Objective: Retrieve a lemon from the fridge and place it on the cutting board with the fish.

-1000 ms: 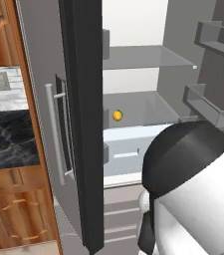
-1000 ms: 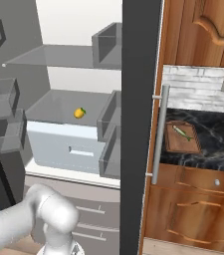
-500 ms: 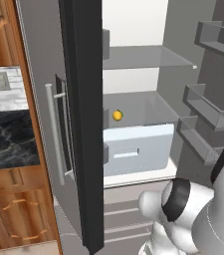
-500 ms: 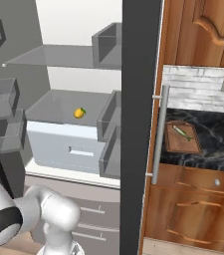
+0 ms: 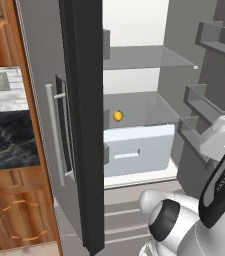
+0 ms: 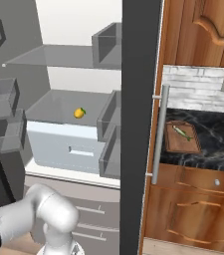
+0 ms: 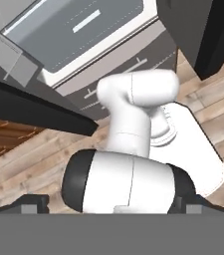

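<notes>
Lemon (image 5: 117,116) small, bright yellow, on fridge (image 6: 63,55) shelf; gripper's opening cannot be told.

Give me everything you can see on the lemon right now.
The lemon is a small, bright yellow, round-oval fruit with a tiny green tip seen in the right base view. It lies alone on the fridge's grey shelf, just above the pale drawer. Nothing but the shelf touches it.
</notes>
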